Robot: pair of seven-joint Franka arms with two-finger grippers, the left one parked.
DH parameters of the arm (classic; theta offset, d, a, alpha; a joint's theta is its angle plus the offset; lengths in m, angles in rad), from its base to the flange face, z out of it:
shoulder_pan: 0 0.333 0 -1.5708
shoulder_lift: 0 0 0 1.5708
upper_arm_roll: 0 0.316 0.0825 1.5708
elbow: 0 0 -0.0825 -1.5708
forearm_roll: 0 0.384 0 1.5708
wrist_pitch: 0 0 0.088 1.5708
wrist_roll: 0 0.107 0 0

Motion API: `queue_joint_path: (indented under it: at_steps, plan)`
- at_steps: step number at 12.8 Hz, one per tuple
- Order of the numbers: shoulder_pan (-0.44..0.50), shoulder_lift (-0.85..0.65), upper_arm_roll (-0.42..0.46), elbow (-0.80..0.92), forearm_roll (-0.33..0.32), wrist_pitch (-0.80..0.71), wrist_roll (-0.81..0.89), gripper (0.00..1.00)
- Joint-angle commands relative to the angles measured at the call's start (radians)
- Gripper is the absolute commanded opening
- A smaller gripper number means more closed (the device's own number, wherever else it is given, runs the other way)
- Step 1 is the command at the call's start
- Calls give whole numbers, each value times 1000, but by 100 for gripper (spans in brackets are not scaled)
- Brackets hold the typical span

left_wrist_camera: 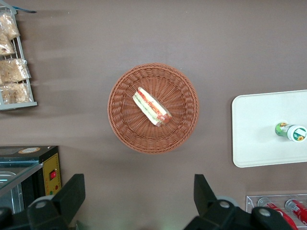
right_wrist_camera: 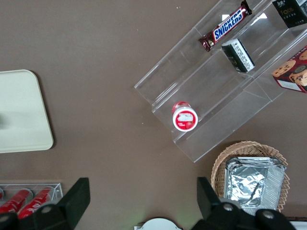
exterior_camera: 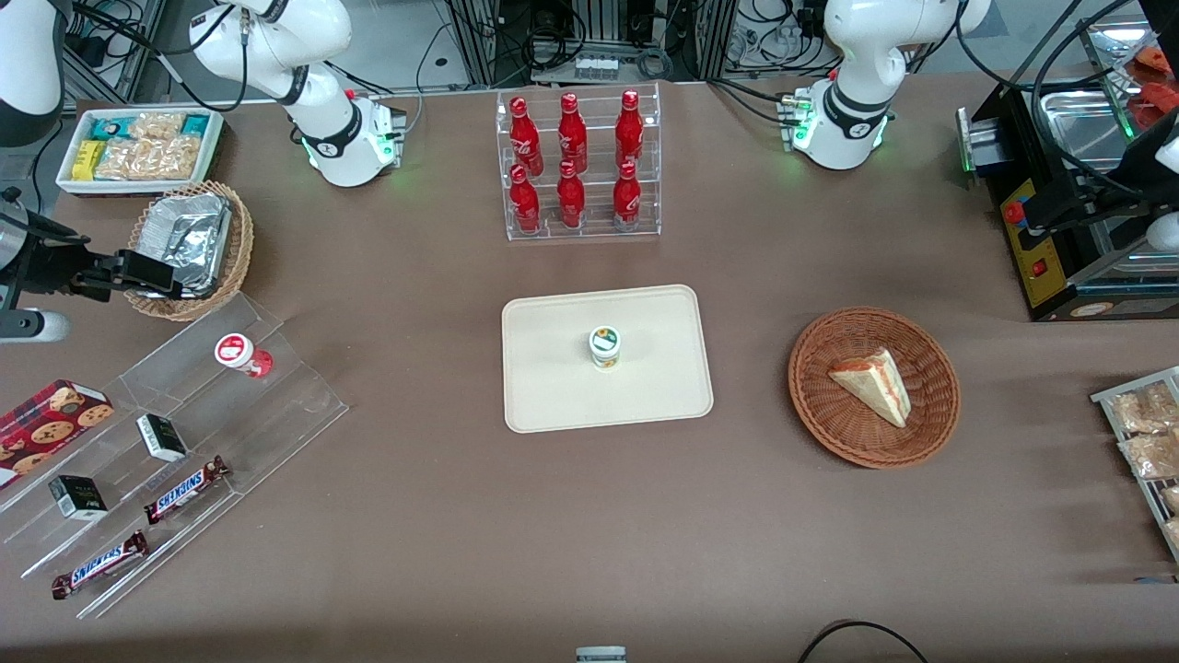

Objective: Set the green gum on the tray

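Observation:
The green gum (exterior_camera: pixel 604 347) stands upright near the middle of the cream tray (exterior_camera: pixel 645 396), with its green and yellow lid up. It also shows in the left wrist view (left_wrist_camera: pixel 290 131) on the tray (left_wrist_camera: pixel 259 143). My right gripper (exterior_camera: pixel 138 272) is open and empty. It is raised at the working arm's end of the table, over the edge of the foil-filled wicker basket (exterior_camera: pixel 189 244) and well away from the tray. In the right wrist view the gripper (right_wrist_camera: pixel 143 201) has bare table between its fingers. A corner of the tray (right_wrist_camera: pixel 19 124) shows there, but the gum is out of view.
A red-lidded canister (exterior_camera: pixel 241 354) sits on the clear stepped shelf (exterior_camera: pixel 184 433) with Snickers bars and small boxes. A rack of red bottles (exterior_camera: pixel 580 166) stands farther from the camera than the tray. A wicker basket holding a sandwich (exterior_camera: pixel 873 387) lies toward the parked arm's end.

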Motion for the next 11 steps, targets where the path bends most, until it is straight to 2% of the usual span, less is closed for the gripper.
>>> queue_joint_path:
  at_steps: [1,6,11]
  plan:
    - [-97,-73,116,-73,-23,0,5,99]
    - [-188,-69,192,-60,-23,-1,3,99]
    - [-188,-61,205,-53,-20,2,11,99]
